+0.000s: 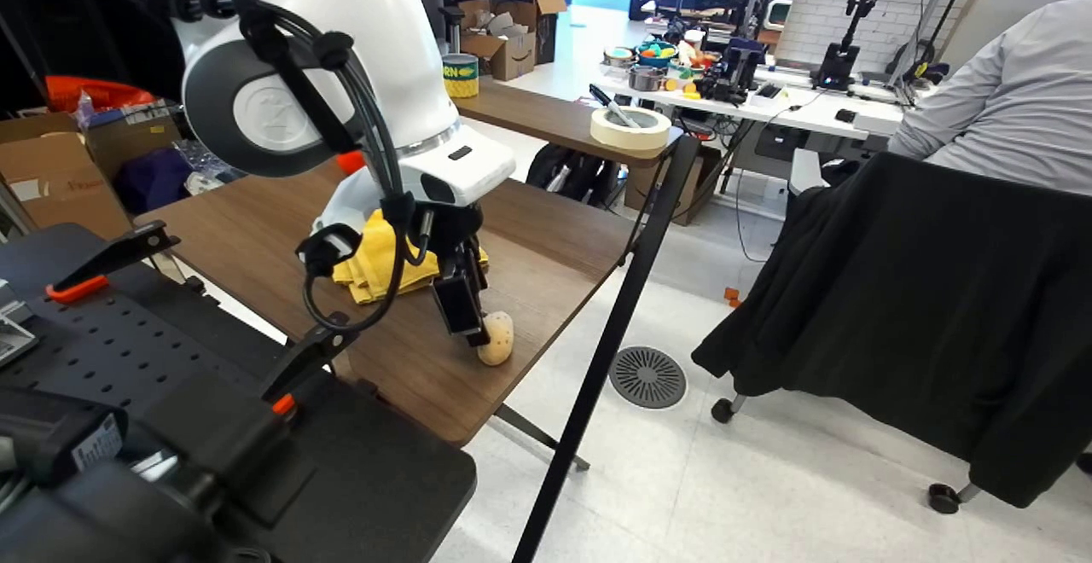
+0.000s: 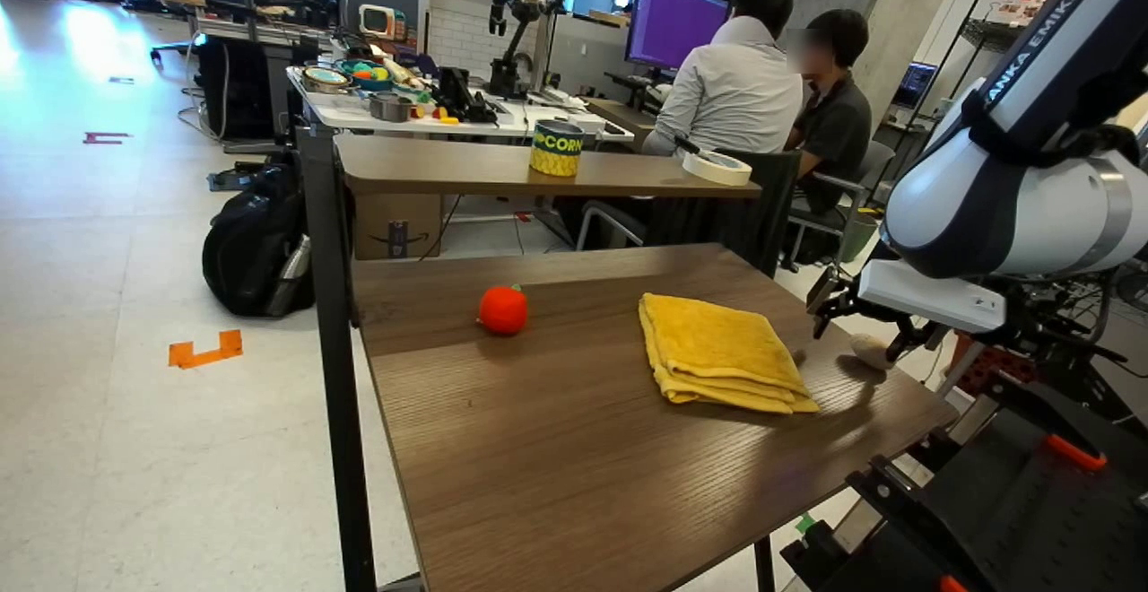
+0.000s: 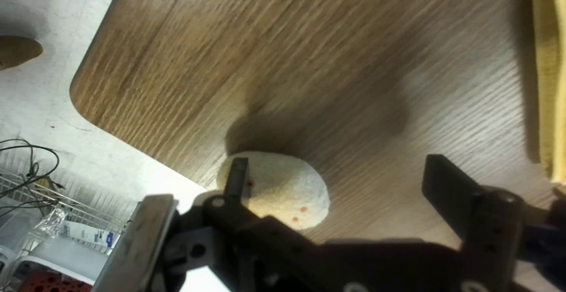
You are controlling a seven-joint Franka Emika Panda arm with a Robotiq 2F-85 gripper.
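Note:
My gripper (image 3: 337,161) stands open low over the brown table (image 2: 556,466), near its edge. A pale, potato-like soft piece with small reddish spots (image 3: 287,186) lies on the table, partly between the fingers and nearer the left one in the wrist view. That finger (image 3: 238,177) overlaps it; I cannot tell whether they touch. The opposite finger (image 3: 446,190) is well apart from it. In both exterior views the pale piece (image 1: 497,339) (image 2: 868,351) shows right at the fingertips. A folded yellow cloth (image 2: 726,354) lies beside the gripper.
A red tomato-like ball (image 2: 503,310) sits farther along the table. On the raised shelf (image 2: 430,161) stand a popcorn can (image 2: 556,149) and a tape roll (image 2: 717,168) with a marker. A black clamp (image 1: 316,358) grips the nearby black bench. A person sits beyond.

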